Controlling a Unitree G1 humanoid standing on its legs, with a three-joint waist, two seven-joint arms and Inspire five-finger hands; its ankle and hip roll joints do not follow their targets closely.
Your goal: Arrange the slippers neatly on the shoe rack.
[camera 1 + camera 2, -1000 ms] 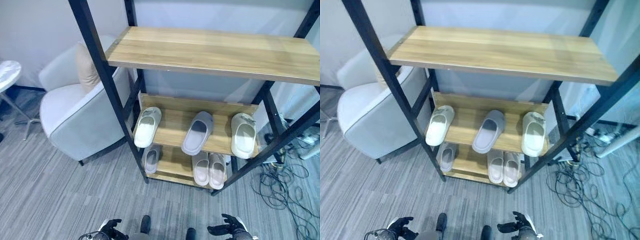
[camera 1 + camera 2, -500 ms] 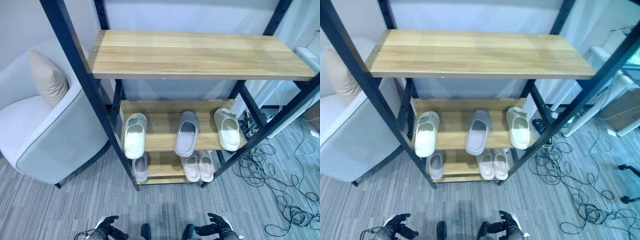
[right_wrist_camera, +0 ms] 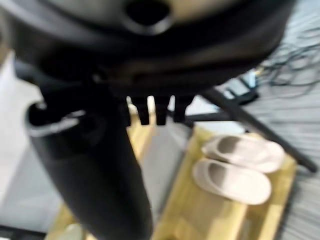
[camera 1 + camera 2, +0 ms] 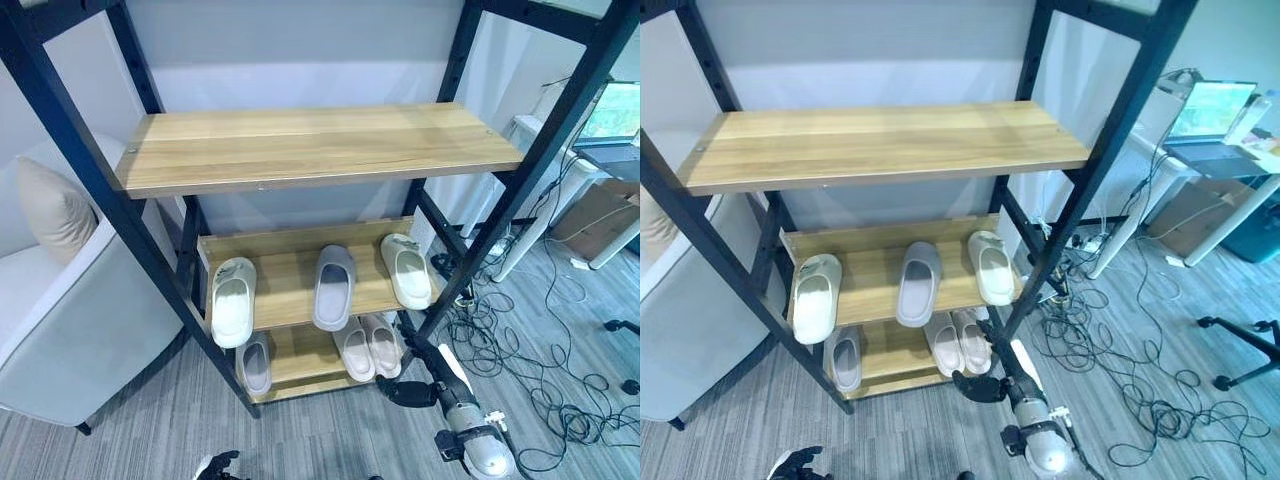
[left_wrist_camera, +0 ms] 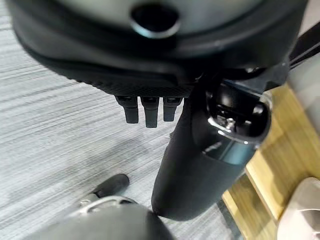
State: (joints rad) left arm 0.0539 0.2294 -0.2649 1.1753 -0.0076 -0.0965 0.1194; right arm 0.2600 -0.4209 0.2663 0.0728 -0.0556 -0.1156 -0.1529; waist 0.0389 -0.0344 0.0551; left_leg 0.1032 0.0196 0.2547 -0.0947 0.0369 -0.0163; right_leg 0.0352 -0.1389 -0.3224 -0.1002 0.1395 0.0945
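The robot's left hand (image 4: 222,464) sat low over the grey striped carpet (image 4: 130,440), well to the left of the right hand; in its wrist view its fingers (image 5: 145,112) hung fairly straight and held nothing. Above it and well apart from it stood the black metal-framed shoe rack with wooden shelves (image 4: 310,150). On the middle shelf lay, in order, a cream slipper (image 4: 232,301), a grey slipper (image 4: 334,287) and a second cream slipper (image 4: 408,270), all set apart from one another. On the bottom shelf, a single pale grey slipper (image 4: 256,365) lay on the left and a pair of pale pink slippers (image 4: 367,346) lay side by side, touching. The right hand (image 4: 402,391) was extended just beside the rack's front right post, near the pink pair; its fingers (image 3: 159,110) were relaxed and empty. Tangled black cables (image 4: 520,340) covered the floor to the right of that hand.
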